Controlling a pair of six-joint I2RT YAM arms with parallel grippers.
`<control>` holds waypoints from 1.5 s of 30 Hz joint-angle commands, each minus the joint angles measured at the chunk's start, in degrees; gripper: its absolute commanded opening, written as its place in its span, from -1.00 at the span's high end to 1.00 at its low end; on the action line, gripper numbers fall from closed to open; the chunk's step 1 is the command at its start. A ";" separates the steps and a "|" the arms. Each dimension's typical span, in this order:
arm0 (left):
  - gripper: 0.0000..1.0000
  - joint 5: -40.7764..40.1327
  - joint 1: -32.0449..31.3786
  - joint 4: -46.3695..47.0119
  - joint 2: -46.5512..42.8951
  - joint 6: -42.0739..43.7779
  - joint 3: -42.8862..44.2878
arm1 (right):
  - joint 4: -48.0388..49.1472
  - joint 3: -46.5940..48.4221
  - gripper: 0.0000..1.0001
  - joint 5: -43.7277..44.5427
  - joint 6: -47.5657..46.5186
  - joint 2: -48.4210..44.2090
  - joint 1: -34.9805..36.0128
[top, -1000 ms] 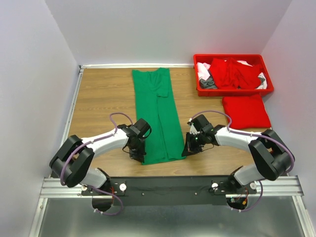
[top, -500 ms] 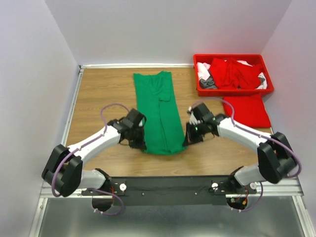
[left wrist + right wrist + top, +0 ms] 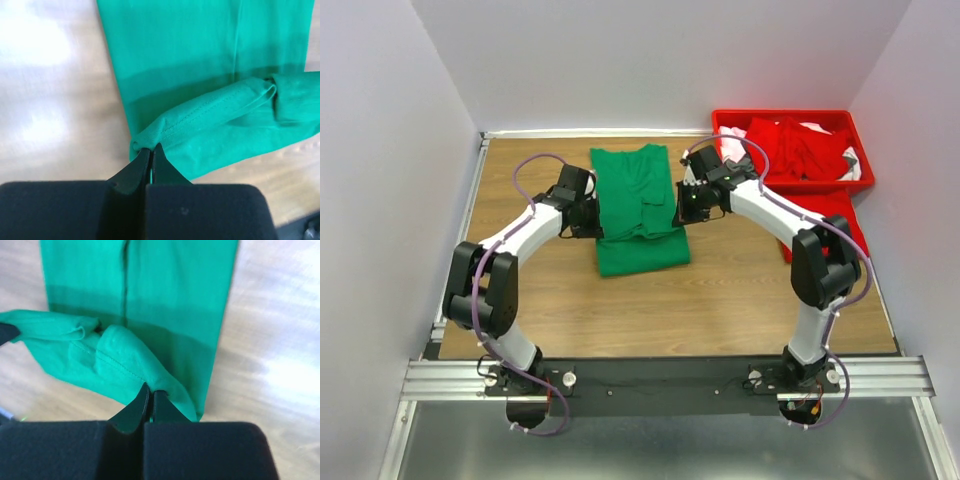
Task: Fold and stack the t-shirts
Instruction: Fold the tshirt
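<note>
Top external: grn tee (image 3: 640,250) mid-fold

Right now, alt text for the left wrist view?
The left tool, shut, pinches a hem corner of a green t-shirt. The pinched hem is doubled over the rest of the shirt, which lies flat on a wooden table.

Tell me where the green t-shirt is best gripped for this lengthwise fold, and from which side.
At the two hem corners, each from its own outer side. The green t-shirt lies as a narrow strip with a stitched hem, so the left claw and right claw, shut on those corners, hold the hem level.
</note>
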 commanded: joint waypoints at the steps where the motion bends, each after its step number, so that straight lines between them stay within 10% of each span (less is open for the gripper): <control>1: 1.00 -1.30 1.93 4.34 2.93 4.68 3.04 | -1.35 4.42 0.99 4.10 -3.53 4.19 -1.24; 27: 0.99 -2.97 4.92 12.08 16.65 6.53 10.26 | -0.21 18.58 0.99 5.68 -7.14 20.02 -4.67; 32: 0.25 -3.32 4.92 12.34 16.65 6.00 9.11 | 0.23 18.58 0.75 5.86 -7.49 20.99 -4.76; 34: -0.33 -3.76 5.01 12.08 15.60 5.48 8.94 | 0.06 18.67 0.39 4.80 -8.19 20.29 -4.67; 36: -0.48 -4.46 5.01 11.82 12.70 5.39 8.93 | 0.23 18.05 0.07 5.06 -8.19 17.32 -4.49; 45: -0.17 -6.40 -0.51 10.58 -1.89 -1.20 2.28 | 2.42 11.91 -0.13 9.02 -6.44 7.10 0.60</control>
